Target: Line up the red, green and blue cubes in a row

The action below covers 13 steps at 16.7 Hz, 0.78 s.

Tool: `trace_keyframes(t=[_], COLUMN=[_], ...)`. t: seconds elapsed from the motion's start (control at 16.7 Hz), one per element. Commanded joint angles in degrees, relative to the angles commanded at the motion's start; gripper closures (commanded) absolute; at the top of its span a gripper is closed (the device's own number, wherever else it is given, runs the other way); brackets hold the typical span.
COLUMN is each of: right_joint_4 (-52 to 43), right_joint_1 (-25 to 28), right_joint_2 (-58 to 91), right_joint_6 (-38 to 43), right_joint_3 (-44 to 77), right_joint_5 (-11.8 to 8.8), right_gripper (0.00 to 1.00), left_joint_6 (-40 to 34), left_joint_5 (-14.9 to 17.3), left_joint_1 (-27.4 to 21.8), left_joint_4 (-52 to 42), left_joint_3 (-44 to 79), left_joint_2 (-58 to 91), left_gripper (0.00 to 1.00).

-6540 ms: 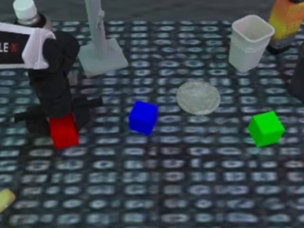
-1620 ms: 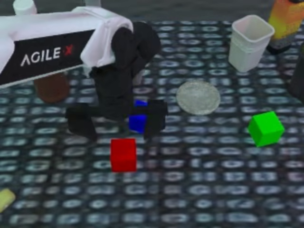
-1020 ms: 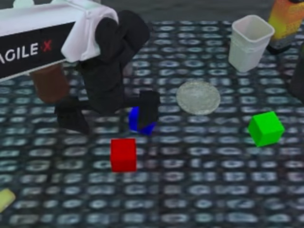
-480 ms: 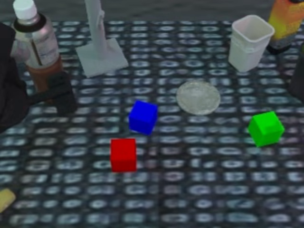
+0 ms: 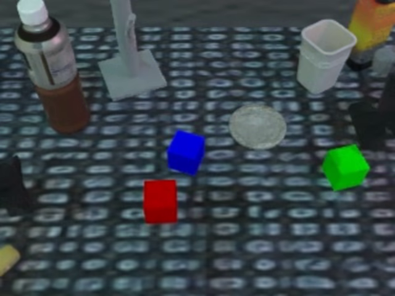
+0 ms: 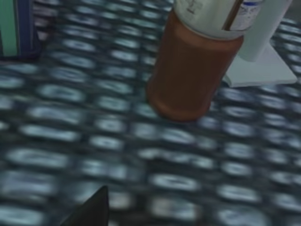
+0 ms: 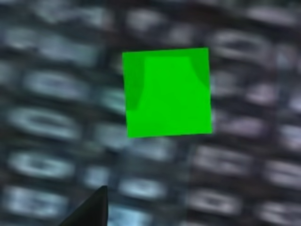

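Red cube (image 5: 160, 200): seen on the patterned table (image 5: 259, 246), left of centre, nearest the front edge of the three.
Blue cube (image 5: 186, 152): set just behind and to the right of the red one, close but apart from it, turned at an angle.
Green cube (image 5: 345, 166): found alone well to the right – in the right wrist view (image 7: 167, 92) it is seen from straight above, nothing touching it.
White cup (image 5: 324, 54): stood upright at the back right; its mouth is open, and nothing can be made out inside.
Bottle (image 5: 52, 74): upright at the back left, white cap on, brown contents seen in its lower part.
Silver disc (image 5: 258, 126): laid flat between the blue cube and the cup.
Left gripper (image 5: 11, 185): only a dark part is seen at the left edge – whether it is released or clenched cannot be told.
Right gripper (image 5: 370, 123): a dark part is seen just behind the green cube; its state cannot be told either.
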Motion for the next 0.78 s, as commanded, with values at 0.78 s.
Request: trace_keyframes(t=[0.78], right_joint_4=[-13.9], right_joint_1=[3.2], right_joint_2=[26.1], right_joint_6=[-0.1], right_joint_3=[21.5], right_joint_5=[-0.2], right_gripper=[0.0], left_joint_6=[14.5], left_joint_5=[1.6], left_joint_1=[5.2], left_joint_4=[16.6], left_joint_3=[-17.2], left_joint_2=[-24.7], left_gripper=[0.0])
